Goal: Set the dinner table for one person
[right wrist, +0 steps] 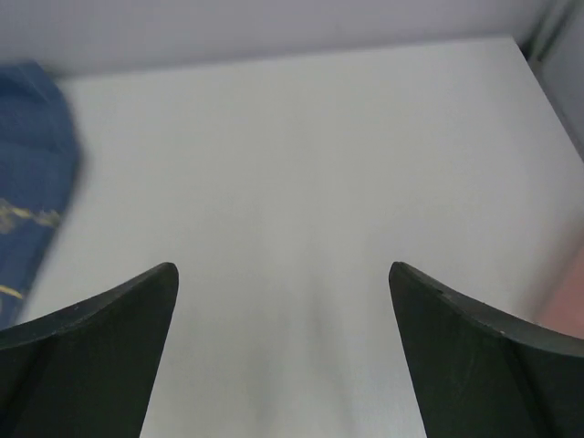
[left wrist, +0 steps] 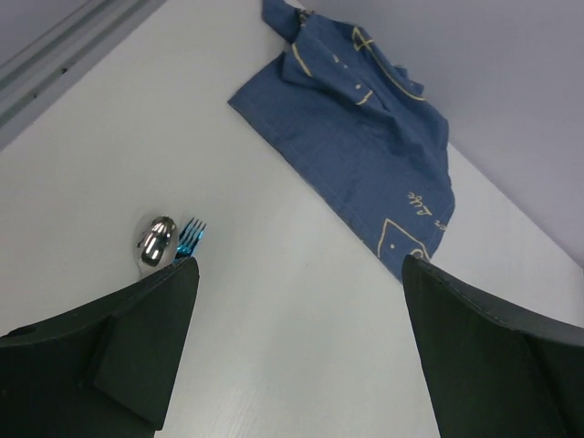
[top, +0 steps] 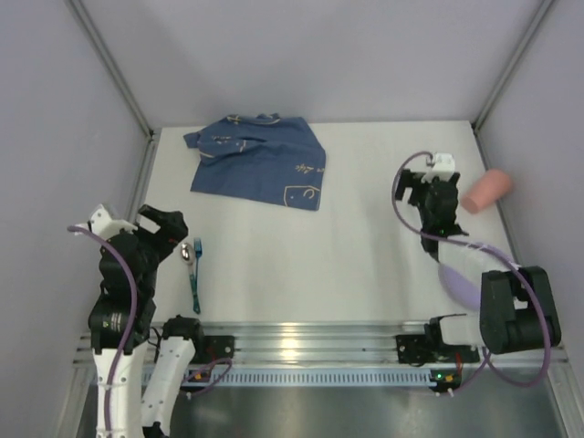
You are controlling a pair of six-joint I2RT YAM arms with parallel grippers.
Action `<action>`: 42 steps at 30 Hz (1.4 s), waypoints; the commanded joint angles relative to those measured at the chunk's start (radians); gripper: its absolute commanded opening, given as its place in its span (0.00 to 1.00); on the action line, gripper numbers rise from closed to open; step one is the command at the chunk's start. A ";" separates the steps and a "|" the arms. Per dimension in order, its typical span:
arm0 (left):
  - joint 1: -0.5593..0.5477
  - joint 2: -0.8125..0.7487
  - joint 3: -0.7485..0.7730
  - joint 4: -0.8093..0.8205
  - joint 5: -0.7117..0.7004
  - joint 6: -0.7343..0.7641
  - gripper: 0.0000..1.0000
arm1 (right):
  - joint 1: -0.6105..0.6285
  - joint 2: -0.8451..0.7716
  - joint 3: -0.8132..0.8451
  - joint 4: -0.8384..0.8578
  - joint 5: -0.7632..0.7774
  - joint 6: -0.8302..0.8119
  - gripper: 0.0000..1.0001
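Across the whole cell floor, the table [top: 365, 246] lies flat and white, its rail along the near edge by your arm bases. It is rigid, fixed and smooth, so you cannot grasp it, and things will likely slide on it. Work instead from the limp blue cloth [top: 260, 164] at the far left, pinching a corner, and from the spoon [top: 186, 254] and fork [top: 195, 283] lying side by side near your left gripper [left wrist: 301, 347], whose fingers stand apart, empty. Your right gripper [right wrist: 283, 356] is likewise spread, holding nothing, near a pink cup [top: 486, 191]. The cloth's cream stitching may include lettering, but it is unreadable. No labels show.
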 commanded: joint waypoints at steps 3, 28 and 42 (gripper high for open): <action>0.002 0.041 0.003 -0.046 -0.135 0.016 0.98 | 0.028 0.036 0.472 -0.460 -0.358 0.588 1.00; 0.002 -0.046 -0.109 -0.035 -0.081 -0.027 0.92 | 0.336 0.711 0.885 -0.914 -0.471 0.663 1.00; 0.002 -0.081 -0.102 -0.079 -0.072 -0.042 0.92 | 0.401 0.969 1.215 -1.000 -0.445 0.765 0.52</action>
